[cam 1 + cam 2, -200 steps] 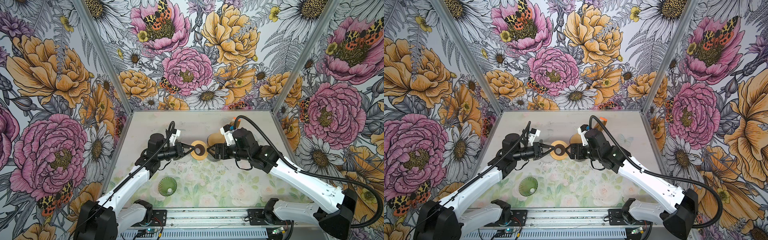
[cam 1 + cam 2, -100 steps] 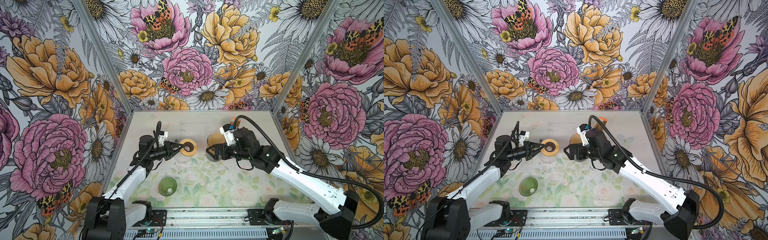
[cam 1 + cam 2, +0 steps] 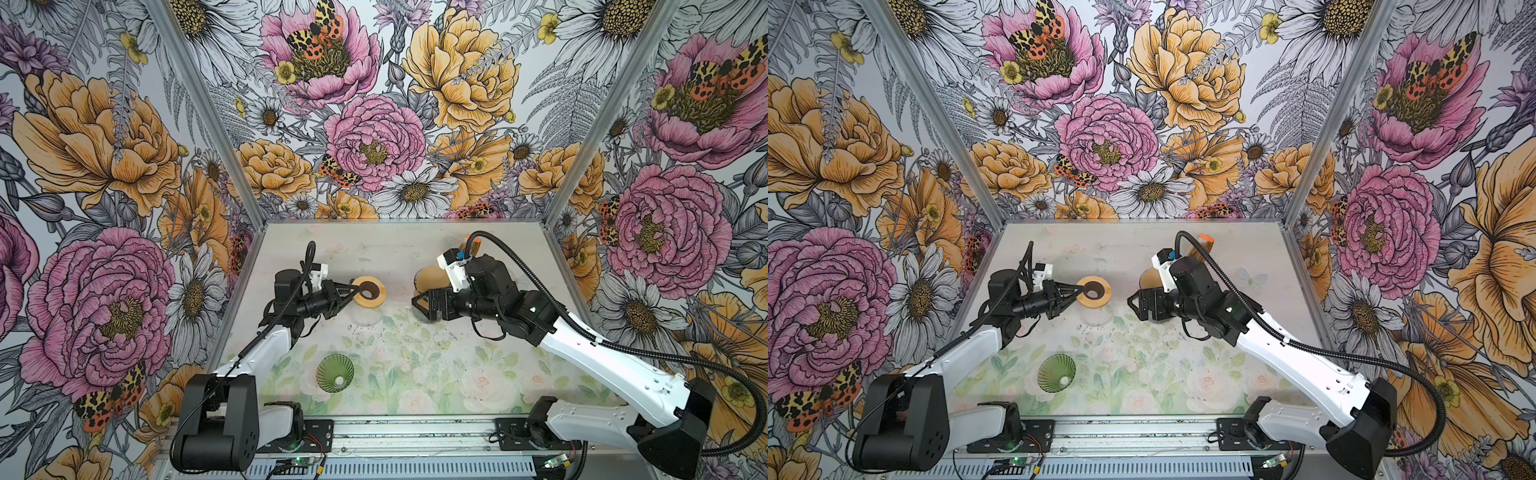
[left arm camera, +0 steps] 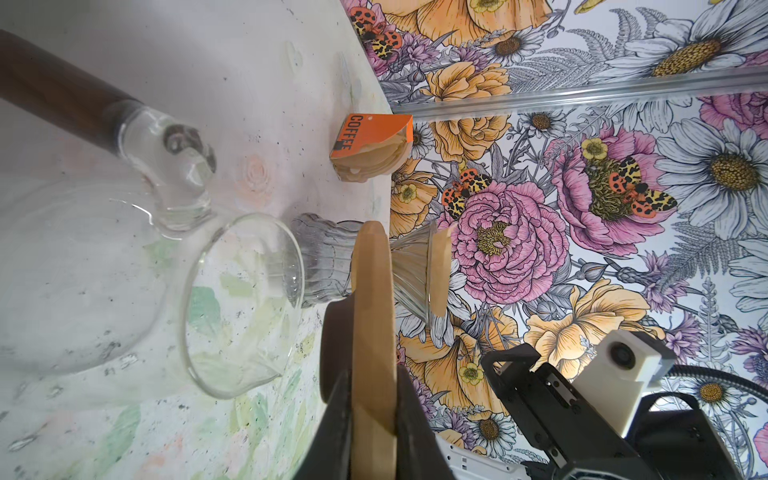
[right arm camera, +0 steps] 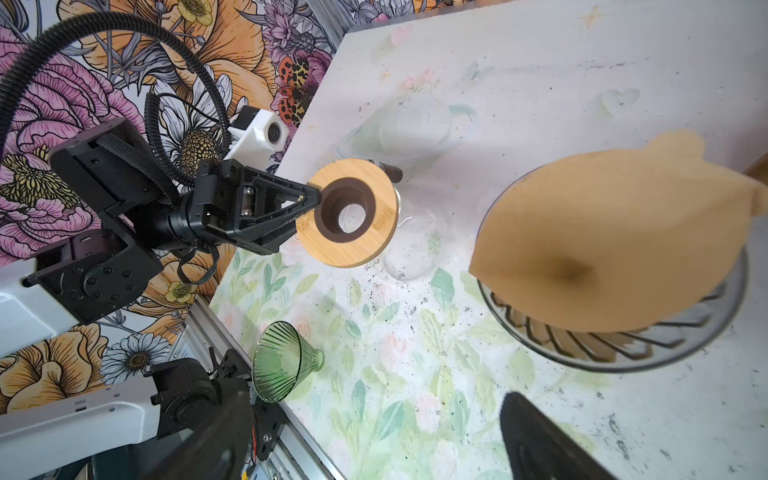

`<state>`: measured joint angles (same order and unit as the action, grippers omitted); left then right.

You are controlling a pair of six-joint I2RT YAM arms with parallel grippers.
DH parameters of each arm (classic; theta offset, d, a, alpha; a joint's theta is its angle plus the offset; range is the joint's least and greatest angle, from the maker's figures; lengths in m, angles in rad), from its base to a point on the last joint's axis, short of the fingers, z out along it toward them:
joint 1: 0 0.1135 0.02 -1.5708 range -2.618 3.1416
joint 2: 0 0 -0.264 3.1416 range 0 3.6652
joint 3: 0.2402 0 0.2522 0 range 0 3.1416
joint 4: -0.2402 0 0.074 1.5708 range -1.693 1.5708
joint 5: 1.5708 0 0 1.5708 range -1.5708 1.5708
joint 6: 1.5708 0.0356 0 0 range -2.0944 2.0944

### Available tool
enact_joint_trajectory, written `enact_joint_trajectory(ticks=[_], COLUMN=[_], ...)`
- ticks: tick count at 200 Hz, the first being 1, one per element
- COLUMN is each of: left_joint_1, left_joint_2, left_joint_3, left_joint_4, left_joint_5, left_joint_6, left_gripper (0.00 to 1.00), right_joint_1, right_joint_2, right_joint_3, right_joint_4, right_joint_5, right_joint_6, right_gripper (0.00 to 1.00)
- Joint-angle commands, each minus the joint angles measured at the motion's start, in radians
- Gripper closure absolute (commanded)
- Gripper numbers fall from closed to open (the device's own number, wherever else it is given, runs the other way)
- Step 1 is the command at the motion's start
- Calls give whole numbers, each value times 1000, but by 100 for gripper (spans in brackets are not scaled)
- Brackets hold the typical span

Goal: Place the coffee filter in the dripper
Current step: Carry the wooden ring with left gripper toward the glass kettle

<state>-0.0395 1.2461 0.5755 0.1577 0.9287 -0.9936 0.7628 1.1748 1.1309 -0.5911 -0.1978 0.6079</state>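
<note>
Gripping the wooden ring (image 5: 349, 253), left fingers (image 5: 286, 189) hover; right fingers (image 5: 540, 444) gape near the coffee filter (image 5: 602, 241).

Coffee filter (image 3: 430, 279): in both top views my right wrist covers all but a brown patch; in my right wrist view it runs off the frame.
Glass dripper (image 5: 615, 353): the filter partly covers it; a ribbed rim shows in my right wrist view, its ribbed side in my left.
Right gripper (image 3: 419, 307): in my wrist view its fingers (image 5: 540, 440) are dark blurs, cut by the edge.
Left gripper (image 3: 353, 291): fingers (image 4: 338, 432) blurred and cropped, around the wooden ring (image 4: 372, 332), seen edge-on.
Glass carafe (image 4: 124, 249): handle cut off; in the top views too faint to trace.
Filter box (image 3: 1205, 243): partly behind my cable.
</note>
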Motion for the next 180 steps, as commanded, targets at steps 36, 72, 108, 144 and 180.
enact_joint_trajectory(ticks=[36, 72, 108, 144, 180], left_joint_1=[24, 31, 44, 49, 60], left_joint_2=[45, 73, 108, 132, 133], left_joint_3=[28, 44, 56, 63, 75], left_joint_4=[1, -13, -13, -15, -78], left_joint_5=[-15, -18, -11, -5, -19], left_joint_6=[50, 73, 91, 98, 137], left_gripper=[84, 84, 84, 81, 79], right_joint_1=[8, 8, 8, 8, 9], right_joint_2=[13, 28, 28, 34, 40], right_joint_3=[-8, -8, -12, -14, -13], right_joint_4=[39, 39, 39, 39, 39], right_joint_5=[-20, -29, -30, -29, -31], right_joint_6=[-16, -18, -20, -17, -20], right_gripper=[6, 8, 8, 9, 10])
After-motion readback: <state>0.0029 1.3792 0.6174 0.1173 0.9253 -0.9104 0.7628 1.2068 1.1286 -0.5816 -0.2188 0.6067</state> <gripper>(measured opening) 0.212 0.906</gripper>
